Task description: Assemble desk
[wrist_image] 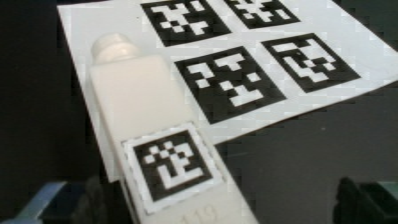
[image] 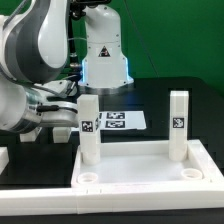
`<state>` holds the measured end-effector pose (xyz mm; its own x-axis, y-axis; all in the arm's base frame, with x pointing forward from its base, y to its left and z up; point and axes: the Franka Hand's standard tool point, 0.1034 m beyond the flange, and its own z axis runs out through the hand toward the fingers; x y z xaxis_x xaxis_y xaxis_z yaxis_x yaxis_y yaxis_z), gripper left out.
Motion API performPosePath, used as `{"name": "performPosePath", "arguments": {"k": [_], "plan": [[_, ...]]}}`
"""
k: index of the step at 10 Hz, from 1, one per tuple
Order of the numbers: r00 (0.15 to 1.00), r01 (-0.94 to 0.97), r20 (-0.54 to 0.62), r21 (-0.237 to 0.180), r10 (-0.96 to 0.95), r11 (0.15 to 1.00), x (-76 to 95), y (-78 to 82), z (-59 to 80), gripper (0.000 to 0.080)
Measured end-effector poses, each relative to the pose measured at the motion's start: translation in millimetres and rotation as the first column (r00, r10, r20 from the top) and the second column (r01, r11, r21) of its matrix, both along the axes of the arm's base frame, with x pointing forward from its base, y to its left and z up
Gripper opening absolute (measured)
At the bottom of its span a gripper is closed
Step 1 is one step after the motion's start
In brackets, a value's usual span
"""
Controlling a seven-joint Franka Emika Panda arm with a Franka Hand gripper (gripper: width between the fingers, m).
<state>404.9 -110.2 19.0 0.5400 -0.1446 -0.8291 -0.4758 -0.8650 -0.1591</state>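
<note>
Two upright legs [image: 89, 128] sat in the tabletop's [image: 135, 165] far corners; near sockets [image: 88, 173] empty. In wrist view a loose leg [wrist_image: 157, 130] lay flat, partly over the marker board [wrist_image: 267, 60], directly ahead of the fingers [wrist_image: 86, 200], which were spread wide & empty, straddling its tagged end. Long axis ran away from cam, so prob. pinch across its width.

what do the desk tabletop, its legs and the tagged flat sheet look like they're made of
tabletop: probably moulded white plastic, smooth with slight sheen, rounded rim and sockets. upright legs: seemingly the same white plastic, uniform colour; their tags look like printed matte stickers. marker board: thin, flat, white, matte; card or plastic, cannot tell.
</note>
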Motion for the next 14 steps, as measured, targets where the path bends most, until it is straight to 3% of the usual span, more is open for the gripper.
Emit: {"name": "performPosePath", "arguments": {"k": [2,3,4,5,6,14], "plan": [[1.0,-0.001,-0.003,-0.002,0.001,1.0,0.1,-0.3,0.0,0.0649],[1.0,-0.001,-0.003,-0.002,0.001,1.0,0.1,-0.3,0.0,0.0556],[1.0,-0.001,-0.003,-0.002,0.001,1.0,0.1,-0.3,0.0,0.0556],[1.0,-0.001,-0.003,-0.002,0.001,1.0,0.0,-0.3,0.0,0.0374],[1.0,-0.001,-0.003,0.0,0.001,1.0,-0.1,-0.1,0.2,0.0284],[1.0,-0.001,-0.003,0.0,0.001,1.0,-0.1,-0.1,0.2,0.0284]]}}
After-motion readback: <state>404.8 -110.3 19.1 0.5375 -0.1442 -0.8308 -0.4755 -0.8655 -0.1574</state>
